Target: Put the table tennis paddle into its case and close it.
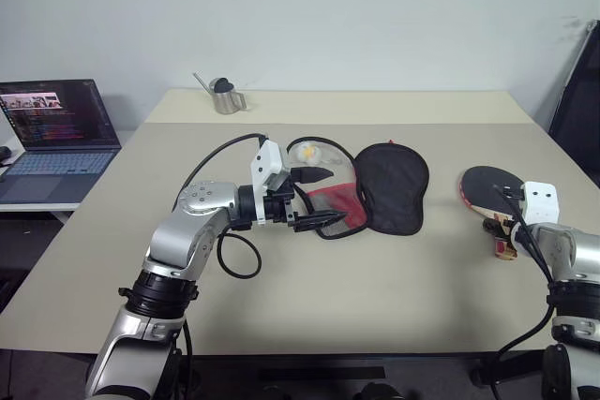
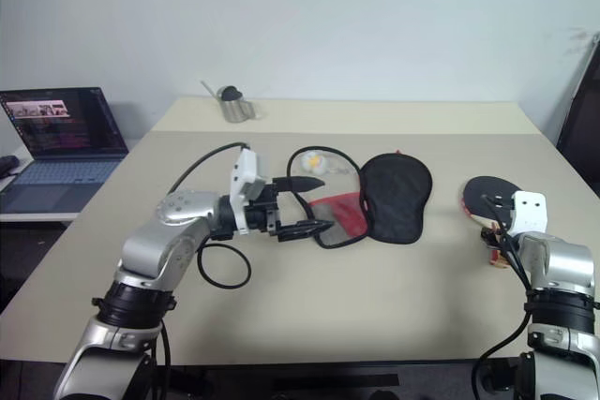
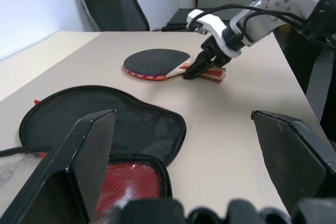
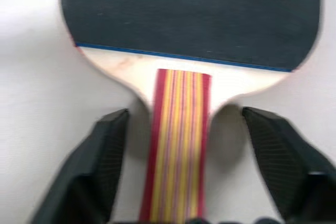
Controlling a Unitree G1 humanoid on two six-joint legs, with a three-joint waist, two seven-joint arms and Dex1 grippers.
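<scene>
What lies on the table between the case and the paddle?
Nothing: bare tabletop separates the case from the paddle, seen in both eye views.

We're pretty sure this is an office or small lab room: big plain beige table (image 1: 394, 316) against a bare white wall (image 1: 356, 16), an open laptop (image 1: 58, 138) with code on screen at the left edge, and a black office chair (image 3: 107, 1) in the left wrist view.
</scene>
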